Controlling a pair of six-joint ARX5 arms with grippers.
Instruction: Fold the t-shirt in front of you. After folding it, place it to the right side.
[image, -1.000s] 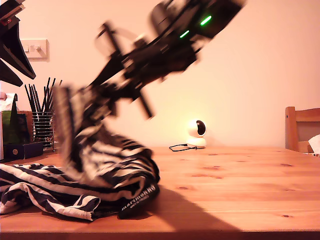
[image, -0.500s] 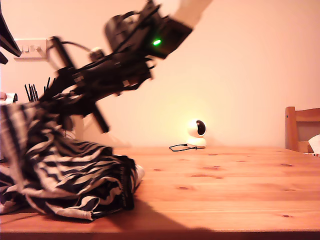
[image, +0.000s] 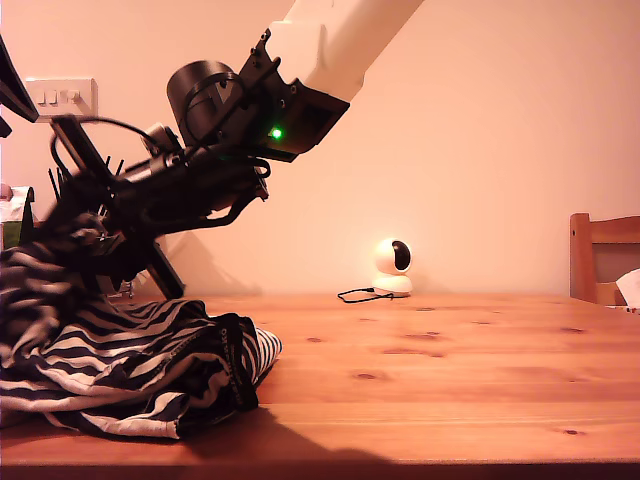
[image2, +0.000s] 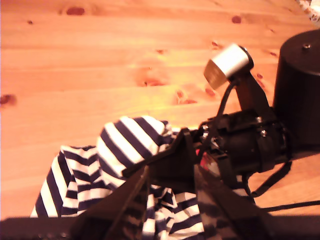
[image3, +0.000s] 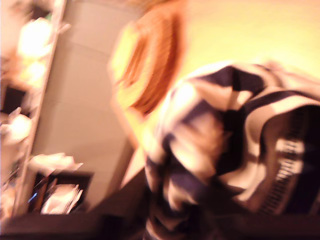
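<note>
A white upper arm (image: 340, 30) carries black housings, looped black cables and a green light (image: 276, 132).

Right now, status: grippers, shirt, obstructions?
My second gripper shut on the navy-and-white striped fabric t-shirt, bunched and unfolded, one edge lifted. My first gripper: state unclear. Wooden table.

The t-shirt (image: 140, 370) lies bunched on the table (image: 450, 370) at the exterior view's left, part of it lifted at an arm's hand (image: 75, 235). Behind, near the wall, sits a small camera (image: 393, 268); a chair (image: 603, 258) stands at the exterior view's right edge.
</note>
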